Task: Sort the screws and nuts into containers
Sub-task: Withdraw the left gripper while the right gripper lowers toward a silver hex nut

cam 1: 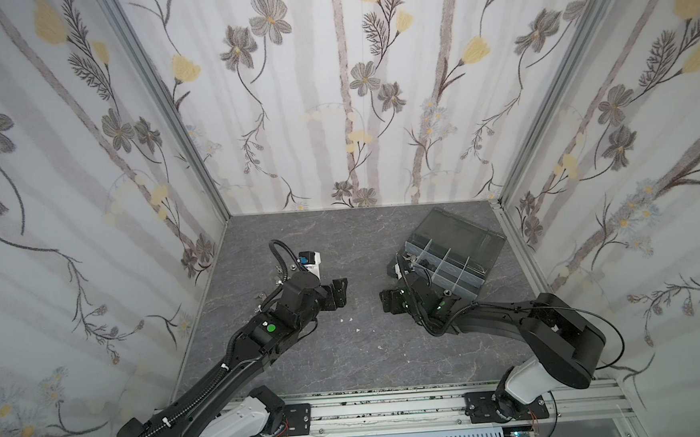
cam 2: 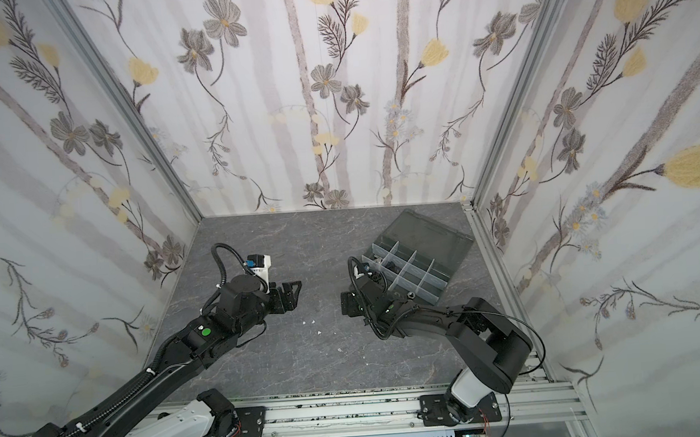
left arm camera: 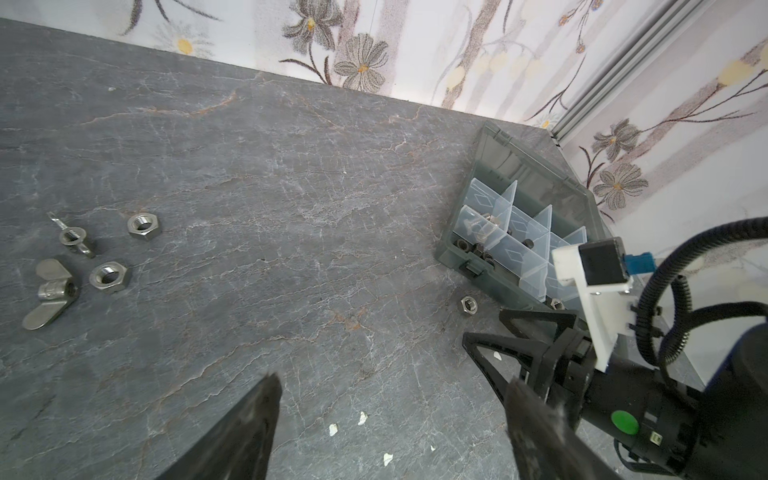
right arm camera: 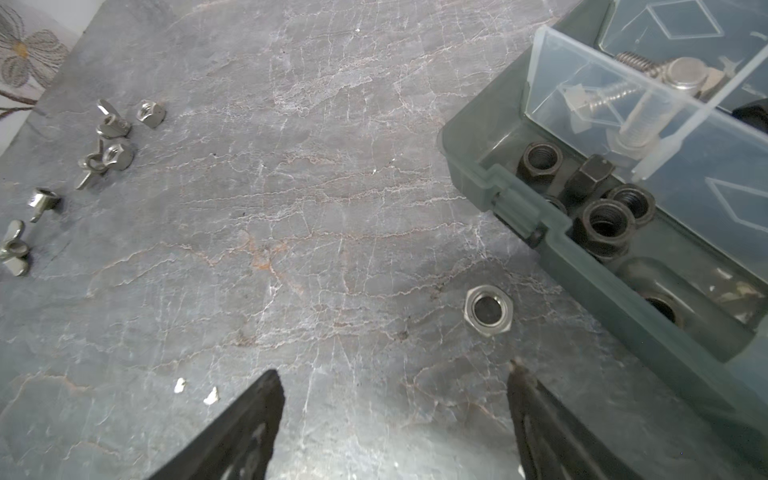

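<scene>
the silver nut (right arm camera: 487,309) lies flat on the table (right arm camera: 291,208), hole up, just beside the front wall of the box (right arm camera: 461,141) but not touching it. it is a little ahead of the right gripper (right arm camera: 394,370), whose fingers stand wide with nothing between them. i judge the step in hand is to pick up this nut. at present it sits nearer to one finger than to the other, so the gripper should first centre over it, then go down until the tips almost meet the table. it should close on two opposite flats, not on corners, because such a low, smooth ring can slip out or be pushed against the box wall. the nut is hexagonal and shiny, with a dark centre hole. in the nearest compartment lie several black nuts (right arm camera: 604,224), and behind the pale divider lie some silver screws (right arm camera: 648,112). well apart across the table are more hex nuts (left arm camera: 109,277) and wing nuts (left arm camera: 50,291). the left gripper (left arm camera: 394,379) is also wide and empty.
</scene>
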